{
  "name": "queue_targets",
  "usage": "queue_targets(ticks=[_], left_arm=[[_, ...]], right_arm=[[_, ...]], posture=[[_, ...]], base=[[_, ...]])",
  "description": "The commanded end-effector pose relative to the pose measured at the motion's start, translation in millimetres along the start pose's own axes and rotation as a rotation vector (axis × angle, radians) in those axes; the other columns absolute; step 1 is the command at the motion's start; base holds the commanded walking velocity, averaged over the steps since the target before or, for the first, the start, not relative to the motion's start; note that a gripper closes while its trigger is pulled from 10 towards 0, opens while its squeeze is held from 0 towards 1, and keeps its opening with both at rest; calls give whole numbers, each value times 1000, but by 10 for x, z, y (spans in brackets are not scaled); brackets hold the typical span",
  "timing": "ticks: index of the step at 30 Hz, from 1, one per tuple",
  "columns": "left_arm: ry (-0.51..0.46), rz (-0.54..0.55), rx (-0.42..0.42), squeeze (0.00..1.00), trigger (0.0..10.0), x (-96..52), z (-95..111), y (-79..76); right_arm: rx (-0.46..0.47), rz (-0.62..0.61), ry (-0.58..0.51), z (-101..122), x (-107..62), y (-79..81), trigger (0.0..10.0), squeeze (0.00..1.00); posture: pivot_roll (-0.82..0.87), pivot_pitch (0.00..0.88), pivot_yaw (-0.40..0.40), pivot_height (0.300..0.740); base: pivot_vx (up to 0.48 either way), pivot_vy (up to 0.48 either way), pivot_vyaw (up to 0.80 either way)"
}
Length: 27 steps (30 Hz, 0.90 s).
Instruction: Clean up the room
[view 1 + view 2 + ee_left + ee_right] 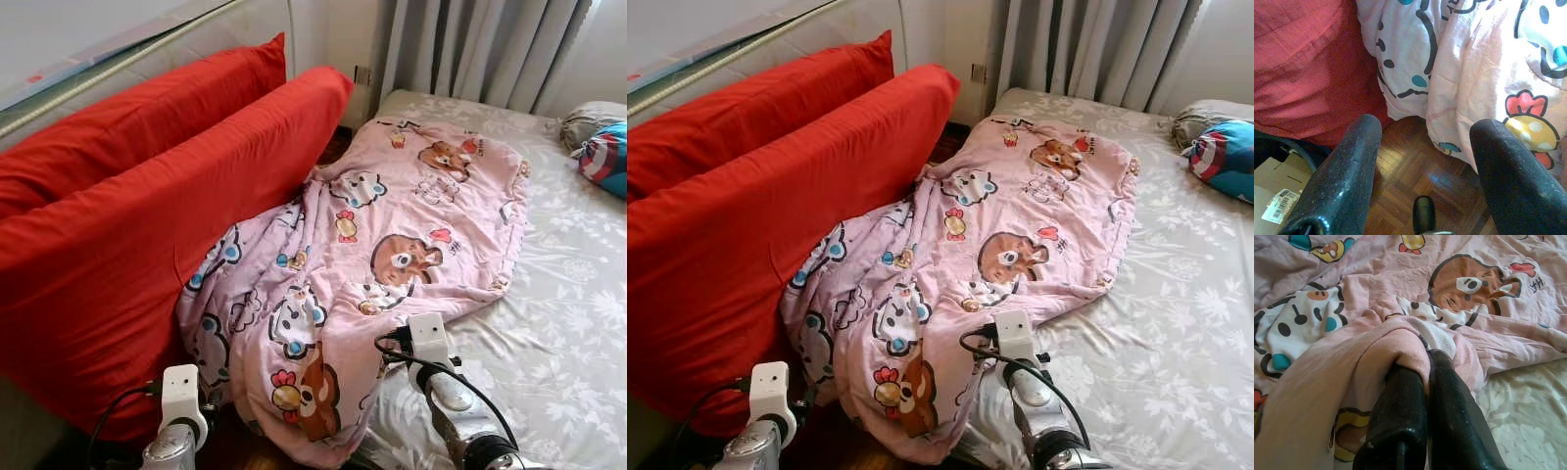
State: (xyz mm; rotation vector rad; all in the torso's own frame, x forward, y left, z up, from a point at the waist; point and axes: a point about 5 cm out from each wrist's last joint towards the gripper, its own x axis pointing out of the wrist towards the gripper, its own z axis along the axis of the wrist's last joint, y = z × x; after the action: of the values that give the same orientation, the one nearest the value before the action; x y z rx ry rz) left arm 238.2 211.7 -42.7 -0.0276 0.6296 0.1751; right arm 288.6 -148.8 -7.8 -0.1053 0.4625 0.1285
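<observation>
Right claw (pixel 1422 367): pressed together, pinching a fold of the pink cartoon blanket (pixel 392 245) at its near edge.
Left claw (pixel 1425 161): spread, holding nothing, above the wooden floor (pixel 1420 171) just beside the blanket's hanging end.
Blanket: lay spread across the bed (pixel 578 333), its near end draped off the side toward the floor.
Red cushions (pixel 127 215): two, stood against the blanket's left.
Cardboard box (pixel 1273 188): in a black bin by the left claw.
</observation>
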Motion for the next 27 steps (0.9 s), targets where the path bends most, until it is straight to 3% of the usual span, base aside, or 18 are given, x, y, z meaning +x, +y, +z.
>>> queue_targets(ticks=[1, 27], left_arm=[[36, 0, 13, 0, 10000, -33, -106, 15], [68, -23, 20, 0, 10000, -66, -206, -16]], right_arm=[[8, 4, -14, 12, 0, 17, 10000, 0], [10, 23, -12, -8, -8, 41, 10000, 0]], posture=[[-43, 61, 3, 740], [-48, 30, -3, 740]], base=[[0, 0, 0], [0, 0, 0]])
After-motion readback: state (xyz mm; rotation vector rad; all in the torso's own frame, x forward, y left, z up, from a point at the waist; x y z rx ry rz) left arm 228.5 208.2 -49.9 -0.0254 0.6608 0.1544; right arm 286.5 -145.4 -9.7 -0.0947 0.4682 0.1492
